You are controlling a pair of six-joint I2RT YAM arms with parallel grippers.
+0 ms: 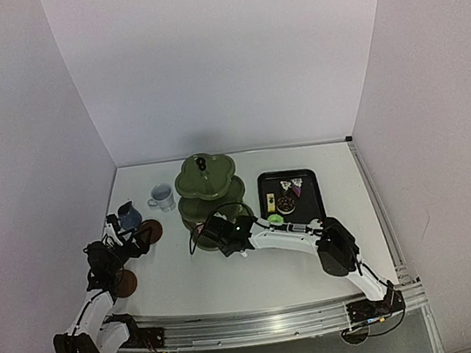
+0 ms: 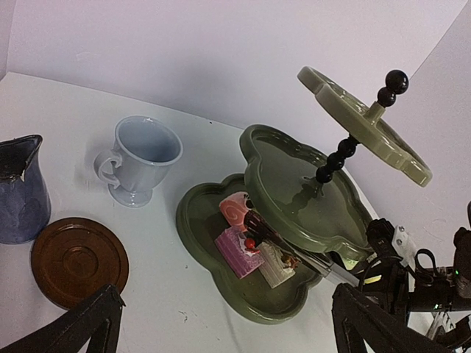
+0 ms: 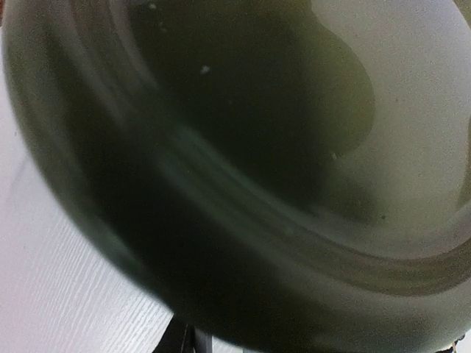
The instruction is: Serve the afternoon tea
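The dark green three-tier stand (image 1: 206,185) stands mid-table and also shows in the left wrist view (image 2: 294,184). Its bottom tier holds a pink roll cake (image 2: 235,209), a purple cake (image 2: 237,251) and a white cake (image 2: 278,266). My right gripper (image 1: 211,232) is shut on the metal tongs (image 2: 327,268). The tongs reach into the bottom tier with their dark brown tips among the cakes. The right wrist view shows only the blurred stand (image 3: 221,184). My left gripper (image 2: 228,312) is open and empty, near a brown saucer (image 2: 77,259), the dark blue mug (image 2: 22,195) and the pale mug (image 2: 140,158).
The black tray (image 1: 266,191) right of the stand holds more small cakes (image 1: 286,204). A second brown saucer (image 1: 125,282) lies by the left arm. White walls enclose the table on three sides.
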